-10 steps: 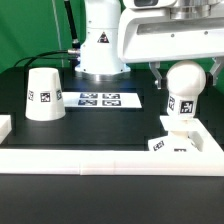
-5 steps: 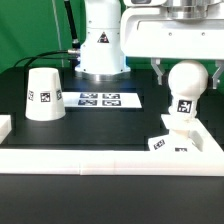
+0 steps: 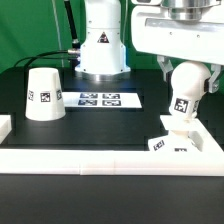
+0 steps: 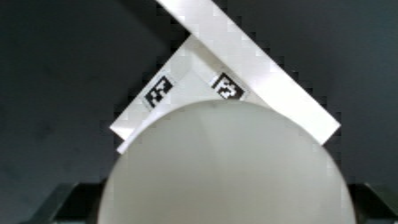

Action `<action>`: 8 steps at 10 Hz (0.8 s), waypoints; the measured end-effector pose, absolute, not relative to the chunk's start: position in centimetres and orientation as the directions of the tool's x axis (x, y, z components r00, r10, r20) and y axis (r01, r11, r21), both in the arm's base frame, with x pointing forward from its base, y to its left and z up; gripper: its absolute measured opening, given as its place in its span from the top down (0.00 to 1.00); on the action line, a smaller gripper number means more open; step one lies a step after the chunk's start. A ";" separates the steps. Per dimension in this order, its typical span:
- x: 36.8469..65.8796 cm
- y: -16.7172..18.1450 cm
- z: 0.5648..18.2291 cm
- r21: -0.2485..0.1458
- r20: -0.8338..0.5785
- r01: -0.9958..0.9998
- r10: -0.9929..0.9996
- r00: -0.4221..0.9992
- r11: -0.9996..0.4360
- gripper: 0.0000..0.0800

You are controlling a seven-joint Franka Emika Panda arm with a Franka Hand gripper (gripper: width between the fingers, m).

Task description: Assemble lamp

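The round-headed white bulb (image 3: 188, 85) stands on the small square base (image 3: 172, 143) at the exterior view's right, leaning a little, its tag facing front. My gripper (image 3: 187, 72) comes down over the bulb's head, with a finger on each side, shut on it. In the wrist view the bulb's head (image 4: 222, 165) fills the space between the dark fingers (image 4: 71, 205), and the tagged base (image 4: 178, 95) shows beyond it. The cone shade (image 3: 43, 94) stands alone on the table at the exterior view's left, far from the gripper.
The marker board (image 3: 100, 99) lies flat mid-table in front of the robot's white body (image 3: 100, 45). A low white wall (image 3: 100, 158) runs along the front edge and round the right corner beside the base; it also shows in the wrist view (image 4: 231, 50).
The bulb has turned and tilted in the gripper. Its tag has shifted towards the exterior view's left, and the gripper has turned with it.
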State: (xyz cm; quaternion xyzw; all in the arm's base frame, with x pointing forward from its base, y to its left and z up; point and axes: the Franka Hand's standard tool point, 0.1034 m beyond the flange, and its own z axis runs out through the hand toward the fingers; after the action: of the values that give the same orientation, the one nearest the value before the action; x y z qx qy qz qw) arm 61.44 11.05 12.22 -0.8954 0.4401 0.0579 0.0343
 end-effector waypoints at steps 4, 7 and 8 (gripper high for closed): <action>61.6 10.7 12.2 -0.017 -0.134 -0.788 -0.779 0.612 -0.616 0.27; 61.5 10.6 12.2 -0.033 -0.124 -0.663 -0.655 0.745 -0.748 0.13; 61.5 10.5 12.1 -0.042 -0.115 -0.564 -0.557 0.823 -0.825 0.13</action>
State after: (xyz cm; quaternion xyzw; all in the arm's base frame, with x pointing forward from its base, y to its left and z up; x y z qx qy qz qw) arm 61.50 10.54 12.14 -0.9539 0.2938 0.0491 0.0372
